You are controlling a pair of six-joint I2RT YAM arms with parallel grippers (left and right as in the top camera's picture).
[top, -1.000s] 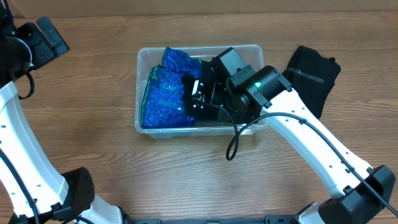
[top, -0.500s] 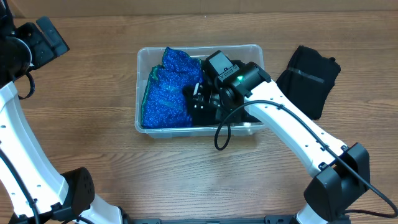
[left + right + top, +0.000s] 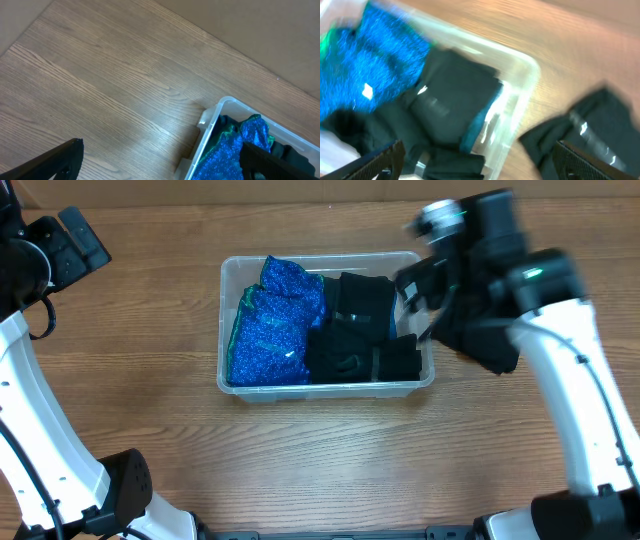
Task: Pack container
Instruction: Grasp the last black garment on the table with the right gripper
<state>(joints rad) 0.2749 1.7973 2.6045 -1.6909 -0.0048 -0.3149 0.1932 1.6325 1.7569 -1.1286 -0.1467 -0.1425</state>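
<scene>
Wood-grain tabletop [image 3: 150, 410] is carrying the container [image 3: 320, 257] at centre, w/ a blue sparkly cloth [image 3: 268, 330] filling its left half and black garments [image 3: 360, 345] lying folded in the right half. R gripper [image 3: 477, 160] is hanging above the container's right end, fingers spread wide and gripping nothing; its view is blurring, so detail is poor. One more black garment [image 3: 592, 132] is lying on the tabletop near the container's right wall, not touching it. L gripper [image 3: 160, 152] is waiting well off to the left, also gaping and empty. Judging from this, the step in hand is fetching that loose piece. Doing it well means centring over the thick folded part, dropping straight down, pinching several layers tog. so it isn't unfolding on the lift, then clearing the rim before lowering onto the black stack.
</scene>
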